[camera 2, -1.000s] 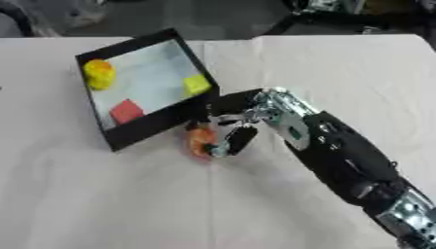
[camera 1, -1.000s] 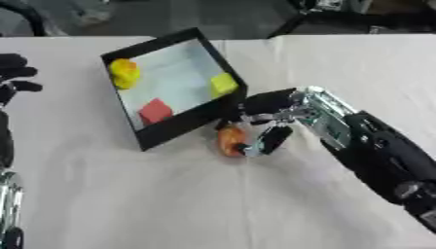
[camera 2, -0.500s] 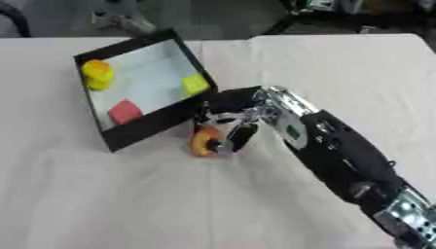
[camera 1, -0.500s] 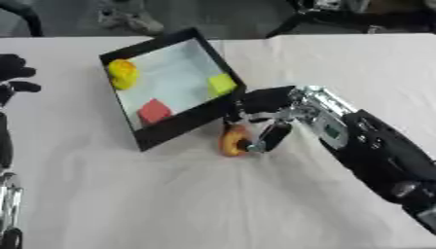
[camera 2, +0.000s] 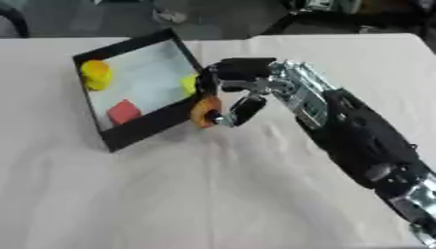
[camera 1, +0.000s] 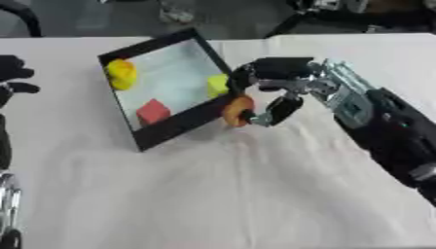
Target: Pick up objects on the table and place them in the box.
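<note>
My right hand is shut on a small orange object, pinched between thumb and curled fingers, lifted beside the near right wall of the black box. Inside the box lie a red cube, a yellow piece at the far left corner and another yellow piece by the right wall. My left hand shows at the left edge, dark fingers relaxed, away from the box.
A white cloth covers the table, wrinkled in front of the box. Dark chair legs and equipment stand beyond the far edge. My right forearm crosses the right side of the table.
My right hand has lifted the orange object off the cloth and carried it up and towards the box's right wall.
</note>
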`<move>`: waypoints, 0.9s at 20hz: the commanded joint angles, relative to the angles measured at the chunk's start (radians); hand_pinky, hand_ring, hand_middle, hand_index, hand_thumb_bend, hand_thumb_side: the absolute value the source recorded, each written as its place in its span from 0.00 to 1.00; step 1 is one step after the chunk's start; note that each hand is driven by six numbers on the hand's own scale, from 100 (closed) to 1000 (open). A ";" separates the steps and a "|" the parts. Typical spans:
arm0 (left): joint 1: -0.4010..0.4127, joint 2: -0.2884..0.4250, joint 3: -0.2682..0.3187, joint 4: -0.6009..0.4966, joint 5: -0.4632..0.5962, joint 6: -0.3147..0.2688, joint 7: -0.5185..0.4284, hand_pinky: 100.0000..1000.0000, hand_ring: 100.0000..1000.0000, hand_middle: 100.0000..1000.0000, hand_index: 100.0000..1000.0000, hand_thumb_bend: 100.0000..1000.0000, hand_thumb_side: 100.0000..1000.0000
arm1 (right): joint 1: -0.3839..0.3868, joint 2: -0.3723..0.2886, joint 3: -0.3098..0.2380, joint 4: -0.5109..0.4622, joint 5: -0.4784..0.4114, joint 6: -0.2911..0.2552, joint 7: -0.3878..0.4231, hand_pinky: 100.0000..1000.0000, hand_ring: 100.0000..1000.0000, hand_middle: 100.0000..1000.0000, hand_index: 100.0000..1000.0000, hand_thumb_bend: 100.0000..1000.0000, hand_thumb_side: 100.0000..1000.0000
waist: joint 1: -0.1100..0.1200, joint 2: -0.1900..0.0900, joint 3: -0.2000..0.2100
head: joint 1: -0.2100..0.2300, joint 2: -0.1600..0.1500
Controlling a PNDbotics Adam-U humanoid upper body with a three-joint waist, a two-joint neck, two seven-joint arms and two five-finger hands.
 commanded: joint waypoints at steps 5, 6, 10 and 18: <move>-0.017 -0.001 -0.010 -0.021 0.002 -0.006 -0.014 0.49 0.57 0.54 0.62 0.00 0.88 | -0.097 0.002 -0.070 0.134 -0.081 0.035 0.074 0.83 0.81 0.57 0.38 0.00 0.12 | -0.004 -0.026 0.024 | -0.029 -0.002; -0.018 -0.002 -0.011 -0.021 0.003 -0.007 -0.016 0.49 0.57 0.54 0.62 0.00 0.88 | -0.106 0.008 -0.078 0.155 -0.075 0.036 0.056 0.82 0.80 0.56 0.39 0.00 0.12 | -0.004 -0.025 0.028 | -0.033 -0.002; -0.022 -0.007 -0.016 -0.023 0.005 -0.008 -0.022 0.49 0.57 0.54 0.62 0.00 0.88 | -0.137 0.032 -0.098 0.229 -0.023 0.035 -0.080 0.82 0.79 0.55 0.44 0.00 0.11 | -0.007 -0.022 0.041 | -0.045 -0.002; -0.028 -0.018 -0.024 -0.026 0.007 -0.013 -0.028 0.49 0.57 0.54 0.62 0.00 0.88 | -0.157 0.056 -0.099 0.269 0.129 0.088 -0.379 0.84 0.83 0.75 0.99 0.00 0.25 | -0.017 -0.017 0.059 | -0.056 -0.002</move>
